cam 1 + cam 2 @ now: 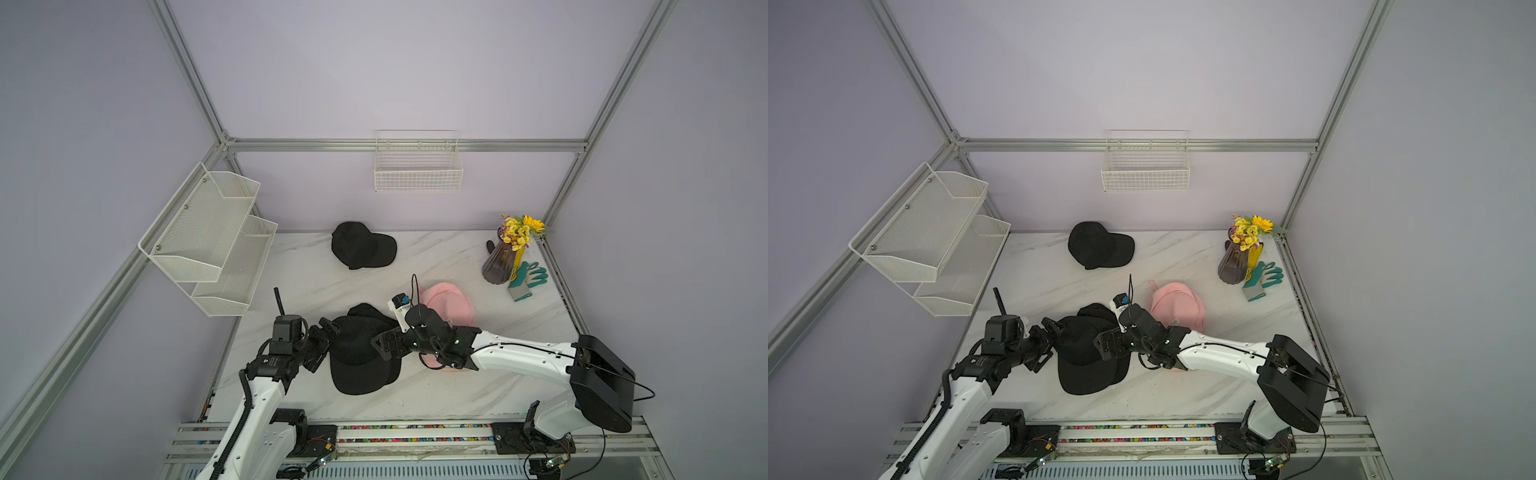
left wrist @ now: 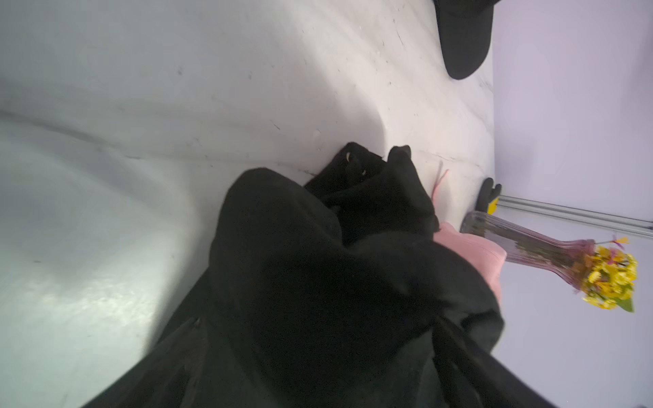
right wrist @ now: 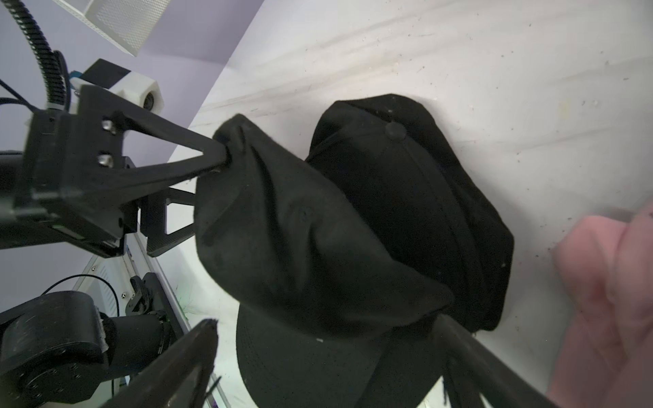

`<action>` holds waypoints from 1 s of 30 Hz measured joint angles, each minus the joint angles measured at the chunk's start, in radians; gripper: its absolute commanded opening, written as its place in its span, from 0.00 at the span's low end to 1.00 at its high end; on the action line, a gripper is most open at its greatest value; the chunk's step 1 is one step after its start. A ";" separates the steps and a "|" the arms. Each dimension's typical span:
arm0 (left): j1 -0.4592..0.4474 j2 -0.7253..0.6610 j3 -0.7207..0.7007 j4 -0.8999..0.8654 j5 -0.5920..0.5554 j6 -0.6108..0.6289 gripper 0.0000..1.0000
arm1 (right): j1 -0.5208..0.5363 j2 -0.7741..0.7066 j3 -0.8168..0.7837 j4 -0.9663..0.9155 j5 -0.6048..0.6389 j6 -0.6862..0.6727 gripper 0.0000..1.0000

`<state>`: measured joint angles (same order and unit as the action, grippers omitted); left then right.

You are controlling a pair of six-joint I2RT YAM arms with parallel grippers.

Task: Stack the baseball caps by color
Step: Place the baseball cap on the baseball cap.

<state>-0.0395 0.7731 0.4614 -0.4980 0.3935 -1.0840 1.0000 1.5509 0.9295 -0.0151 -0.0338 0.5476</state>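
Note:
Two black baseball caps (image 1: 357,357) (image 1: 1084,357) lie stacked at the table's front centre, the top one (image 3: 300,247) crumpled over the lower one (image 3: 424,197). My left gripper (image 1: 326,345) (image 1: 1048,343) is at the stack's left side, open; one finger (image 3: 212,159) presses into the top cap's fabric. My right gripper (image 1: 376,347) (image 3: 335,353) is at the stack's right side, open, its fingers straddling the brims without pinching them. A third black cap (image 1: 361,246) (image 2: 463,39) lies alone at the back. A pink cap lies right of the stack, partly under my right arm.
A dark glass vase with yellow flowers (image 1: 500,262) and teal gloves (image 1: 527,279) sit at the back right corner. A white mesh shelf (image 1: 208,241) hangs on the left wall and a wire basket (image 1: 417,168) on the back wall. The marble table (image 1: 457,395) ends at a front rail.

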 measured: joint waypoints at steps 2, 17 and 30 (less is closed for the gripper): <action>0.000 -0.010 -0.018 0.066 0.051 -0.033 1.00 | 0.000 0.030 0.004 0.009 -0.008 0.017 0.97; 0.002 0.004 -0.164 0.496 0.261 -0.298 0.99 | -0.010 0.017 0.044 0.015 0.062 0.102 0.82; -0.020 0.042 0.006 0.238 0.135 -0.006 1.00 | -0.037 0.023 0.034 -0.047 0.191 0.103 0.97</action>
<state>-0.0597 0.8146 0.4671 -0.2600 0.5285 -1.0897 0.9634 1.5734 0.9638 -0.0624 0.1570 0.6502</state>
